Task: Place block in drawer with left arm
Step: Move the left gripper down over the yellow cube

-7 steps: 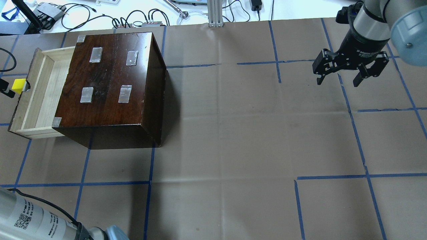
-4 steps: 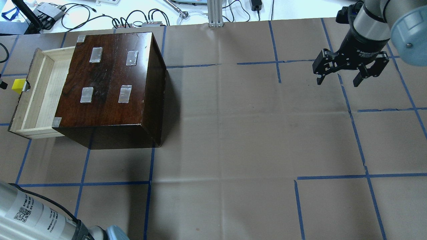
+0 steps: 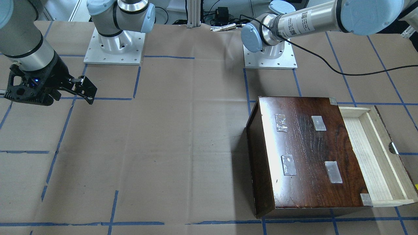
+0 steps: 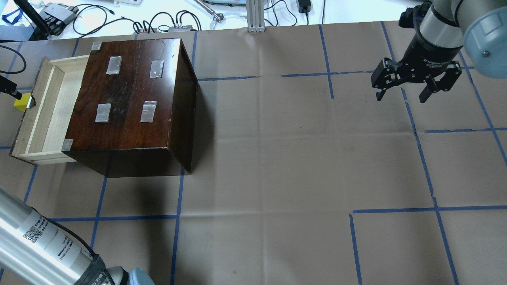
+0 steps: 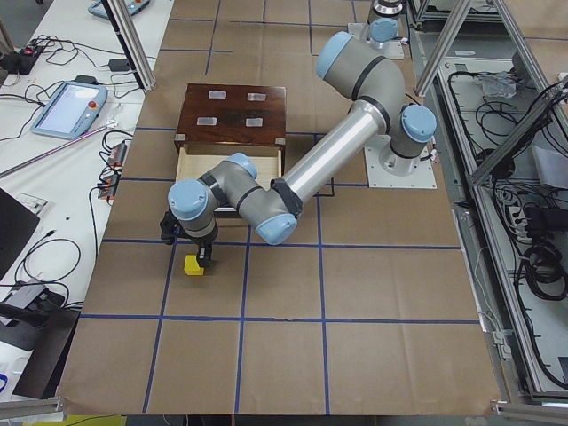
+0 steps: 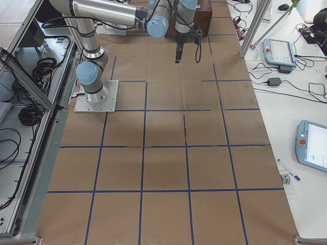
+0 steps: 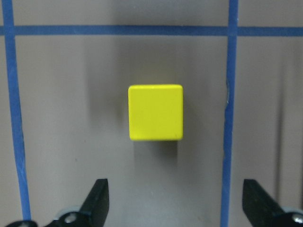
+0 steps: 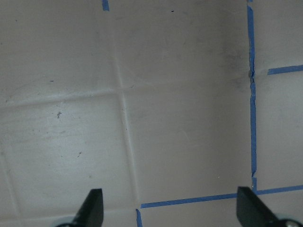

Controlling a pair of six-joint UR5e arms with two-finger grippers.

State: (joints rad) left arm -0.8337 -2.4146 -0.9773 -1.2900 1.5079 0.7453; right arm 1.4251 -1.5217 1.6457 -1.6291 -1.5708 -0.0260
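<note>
The yellow block (image 7: 155, 112) lies on the brown paper, just outside the drawer's notched front (image 4: 20, 102). My left gripper (image 7: 176, 196) is open and empty, hovering above the block with a finger tip on either side of it. It also shows in the exterior left view (image 5: 190, 251), over the block (image 5: 193, 265). In the overhead view only one of its fingers (image 4: 8, 88) shows at the left edge. The pale wood drawer (image 4: 50, 118) stands pulled out of the dark box (image 4: 130, 91) and holds nothing. My right gripper (image 4: 401, 97) is open and empty, far off at the right.
The dark box (image 3: 310, 153) with silver tape patches covers the drawer's inner part; the drawer (image 3: 372, 156) juts out beside it. Cables and devices lie beyond the table's far edge (image 4: 158, 21). Brown paper with blue tape lines covers the table (image 4: 277, 158).
The left gripper's finger at the overhead view's left edge has shifted toward the far side, and the left arm's link has swung further in. The block and the right arm have not moved.
</note>
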